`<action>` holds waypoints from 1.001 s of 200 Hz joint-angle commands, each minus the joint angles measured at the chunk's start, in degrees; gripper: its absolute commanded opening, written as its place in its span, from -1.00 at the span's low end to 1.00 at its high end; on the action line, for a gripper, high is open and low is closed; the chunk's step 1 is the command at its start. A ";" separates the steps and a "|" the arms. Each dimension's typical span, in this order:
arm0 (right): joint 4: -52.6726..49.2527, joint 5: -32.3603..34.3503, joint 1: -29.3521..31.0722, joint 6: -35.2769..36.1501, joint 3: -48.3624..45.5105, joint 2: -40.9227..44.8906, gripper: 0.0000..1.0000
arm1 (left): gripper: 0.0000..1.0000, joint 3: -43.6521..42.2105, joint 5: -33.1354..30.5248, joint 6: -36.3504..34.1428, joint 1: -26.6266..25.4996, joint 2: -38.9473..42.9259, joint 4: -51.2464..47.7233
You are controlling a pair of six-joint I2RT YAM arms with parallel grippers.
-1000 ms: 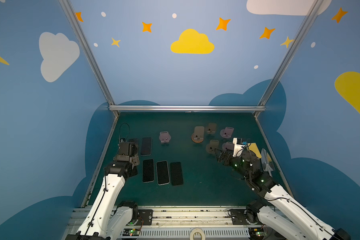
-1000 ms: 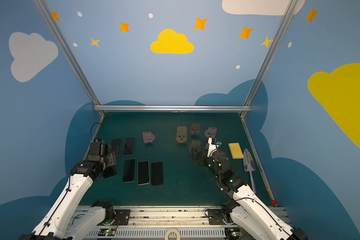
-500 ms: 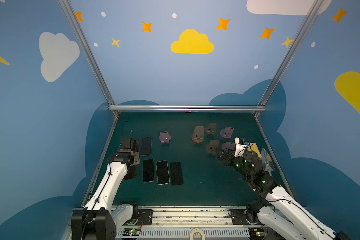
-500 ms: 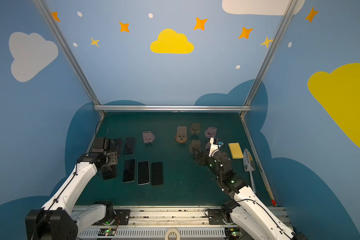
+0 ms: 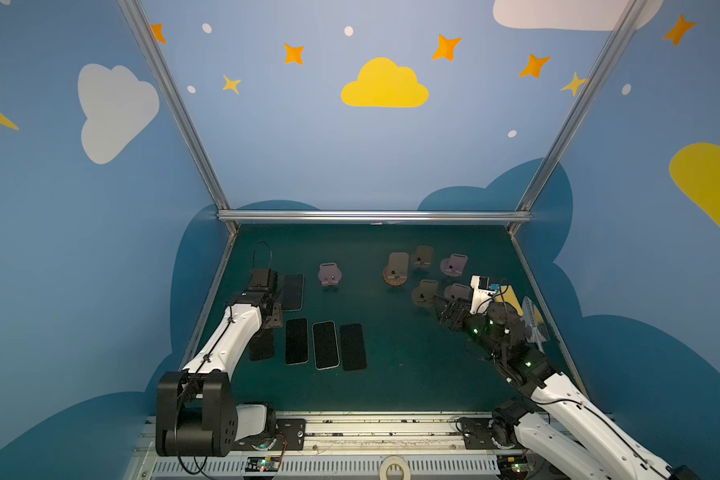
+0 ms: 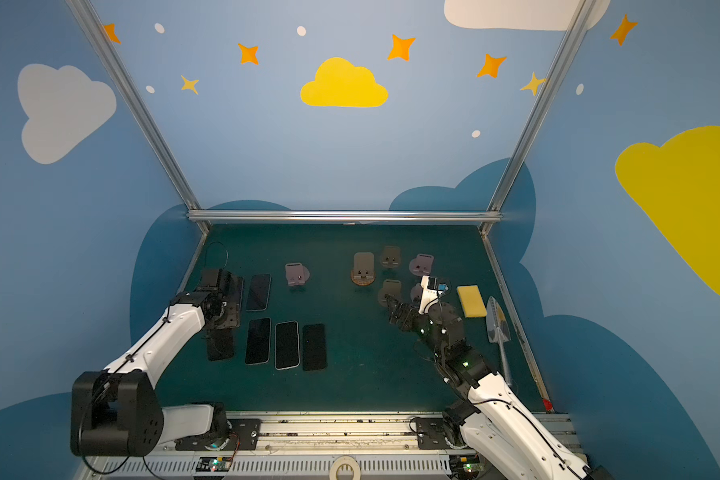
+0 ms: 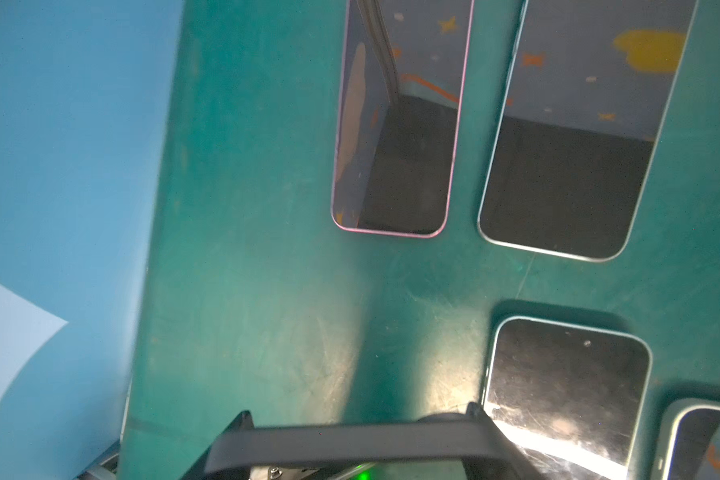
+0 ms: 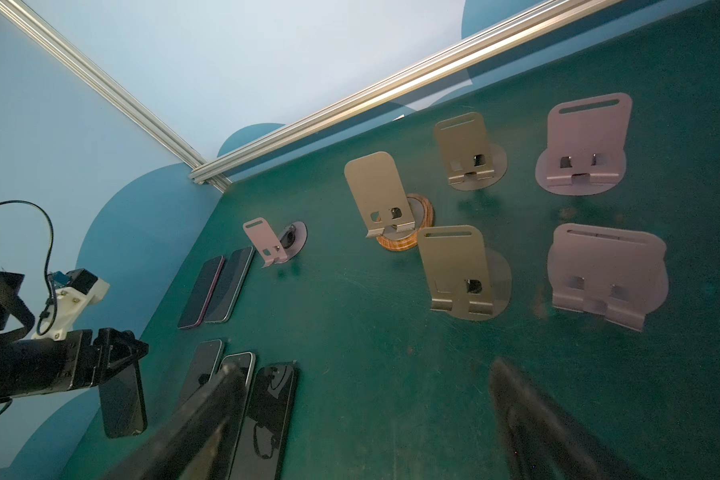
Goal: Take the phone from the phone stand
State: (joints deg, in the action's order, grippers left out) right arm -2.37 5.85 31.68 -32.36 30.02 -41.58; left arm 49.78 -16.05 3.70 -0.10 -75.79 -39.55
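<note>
**Phone off the stand, in the left hand**

The left hand (image 8: 115, 355) is clenched on the phone (image 8: 122, 401). It seems to grip across the width near one end, and the rest of the slab hangs below the hand. That puts the phone at the left edge of the bench (image 5: 395, 374), just beside the front row (image 5: 325, 344) of three phones lying flat and well apart from the stands (image 8: 460, 272). Whether its lower end touches the bench, I cannot tell. The right hand (image 8: 362, 370) is released, spread wide with nothing between, and it hovers near the stands.

By the look of it the phone is a stiff, flat slab with some weight. The glass faces are probably slick and easy to crack. The side rails look like the place to hold it, with the pads kept off the screen. Held near one end it may swing, so I'd say a gentle set-down is called for.

The right wrist view tells the most: all six stands are bare and the phone dangles from the left hand. The left wrist view shows that phone only as a dark band between the fingertips (image 7: 242, 417), with glare off the front row's glass. In both top views it is just a dim shape under the arm. A top view adds a sponge (image 6: 471, 300) and a scoop (image 6: 497, 324) by the right wall, which neither wrist view shows
</note>
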 commanded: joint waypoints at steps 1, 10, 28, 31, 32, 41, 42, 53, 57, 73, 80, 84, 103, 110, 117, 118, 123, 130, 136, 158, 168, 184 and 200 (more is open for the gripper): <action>0.23 -0.31 -0.30 -0.25 -0.55 0.19 0.84 | 0.26 0.57 0.98 0.55 0.23 -2.04 -0.19; 0.26 -0.31 -0.30 -0.25 -0.54 0.02 0.84 | 0.26 0.99 1.23 0.54 0.21 -3.32 -0.73; 0.42 -0.31 -0.39 -0.33 -0.54 -0.41 0.84 | 0.27 2.26 1.29 0.51 0.23 -6.22 -1.82; 0.40 -0.39 -0.38 -0.34 -0.51 -0.43 0.84 | 0.27 2.49 1.35 0.44 0.20 -6.78 -1.96; 0.42 -0.39 -0.39 -0.34 -0.54 -0.43 0.84 | 0.27 2.55 1.45 0.43 0.24 -6.94 -1.99; 0.43 -0.40 -0.39 -0.34 -0.51 -0.43 0.84 | 0.28 3.25 2.14 0.38 0.24 -8.37 -2.51; 0.44 -0.40 -0.39 -0.34 -0.50 -0.39 0.84 | 0.28 3.32 2.20 0.40 0.26 -8.52 -2.57; 0.55 -0.40 -0.39 -0.43 -0.67 -0.34 0.84 | 0.29 4.29 2.32 0.69 0.23 -10.48 -3.52; 0.61 -0.40 -0.39 -0.42 -0.80 -0.38 0.84 | 0.29 4.58 2.53 0.69 0.23 -11.16 -3.72; 0.62 -0.39 -0.48 -0.51 -0.83 -0.56 0.84 | 0.29 5.69 3.11 1.03 0.23 -13.44 -4.58; 0.76 -0.44 -0.48 -0.51 -0.82 -0.61 0.84 | 0.30 6.01 3.23 1.04 0.21 -14.28 -4.74; 0.84 -0.40 -0.48 -0.56 -0.86 -0.65 0.84 | 0.31 6.15 3.41 1.06 0.25 -14.78 -4.79; 1.05 -0.33 -0.57 -0.60 -0.99 -0.74 0.84 | 0.33 7.18 5.01 0.65 0.31 -17.32 -5.52; 1.01 -0.31 -0.57 -0.60 -1.01 -0.79 0.84 | 0.33 7.75 5.98 0.44 0.27 -18.31 -6.07; 1.01 -0.38 -0.61 -0.65 -0.97 -0.79 0.84 | 0.33 8.40 6.74 0.34 0.36 -19.35 -6.77; 1.12 -0.34 -0.63 -0.67 -0.95 -0.83 0.84 | 0.33 8.49 6.83 0.34 0.36 -19.46 -6.86; 1.09 -0.31 -0.66 -0.60 -1.01 -0.82 0.84 | 0.33 8.81 7.04 0.32 0.33 -20.06 -7.14; 1.00 -0.16 -0.66 -0.60 -1.10 -0.87 0.84 | 0.33 9.14 7.51 0.29 0.28 -20.73 -7.36; 1.04 -0.05 -0.66 -0.60 -1.03 -0.87 0.84 | 0.33 9.29 8.06 0.24 0.30 -21.25 -7.50; 1.22 -0.13 -0.74 -0.60 -1.02 -1.00 0.84 | 0.34 10.59 8.03 -0.10 0.44 -23.79 -8.82; 1.14 -0.05 -0.74 -0.59 -1.04 -0.98 0.84 | 0.34 11.23 7.33 -0.19 0.58 -25.02 -9.44; 1.19 0.04 -0.74 -0.60 -1.15 -0.98 0.84 | 0.34 11.65 6.58 -0.19 0.96 -26.59 -9.67; 1.19 0.04 -0.80 -0.60 -1.12 -1.13 0.84 | 0.35 11.90 7.24 -0.02 1.08 -27.54 -9.80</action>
State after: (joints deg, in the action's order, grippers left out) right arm -2.33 5.87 31.16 -32.64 29.58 -42.50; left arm 61.54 -9.43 3.42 0.58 -100.79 -47.94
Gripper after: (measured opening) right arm 0.920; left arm 0.722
